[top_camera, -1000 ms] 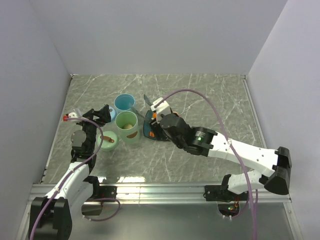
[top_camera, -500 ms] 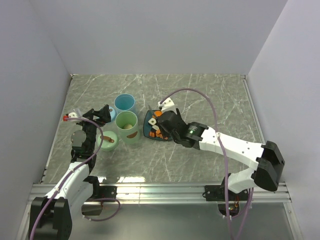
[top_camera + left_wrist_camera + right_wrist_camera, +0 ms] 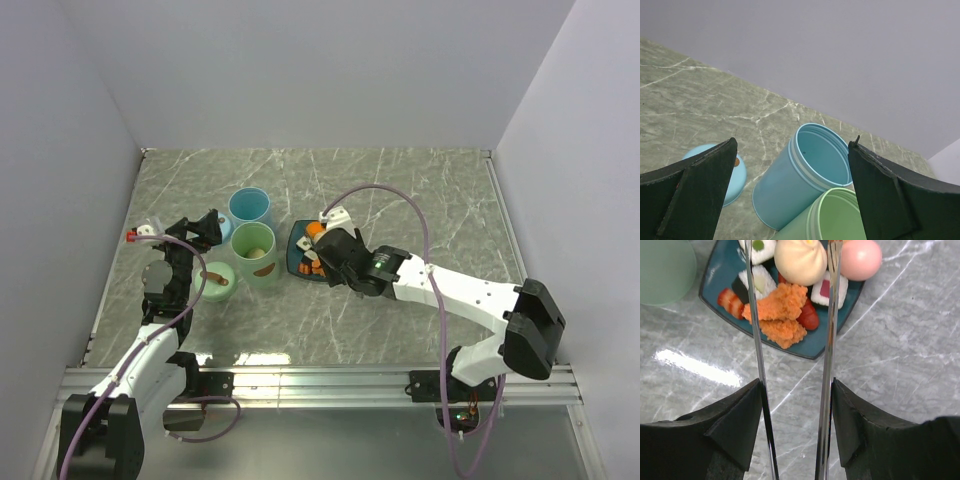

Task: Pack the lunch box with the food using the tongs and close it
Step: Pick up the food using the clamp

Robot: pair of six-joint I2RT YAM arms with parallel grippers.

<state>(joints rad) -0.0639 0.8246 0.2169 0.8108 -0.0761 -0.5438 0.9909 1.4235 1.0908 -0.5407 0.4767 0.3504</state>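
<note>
Right gripper clamps thin silver tongs, two straight arms spread over the food; left gripper wide open

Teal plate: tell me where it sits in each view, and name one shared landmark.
Top external: plate at centre, right of the green cup.
Right wrist: plate at the top, left of centre.
Left wrist: not in it.
Shared landmark: the green cup, in all three views.

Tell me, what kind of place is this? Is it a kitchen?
Probably a robot test booth, not a kitchen. Plain grey walls box in a marble-look table, a left arm and a right arm are bolted to its metal rail, and the food sits on a teal plate.
</note>
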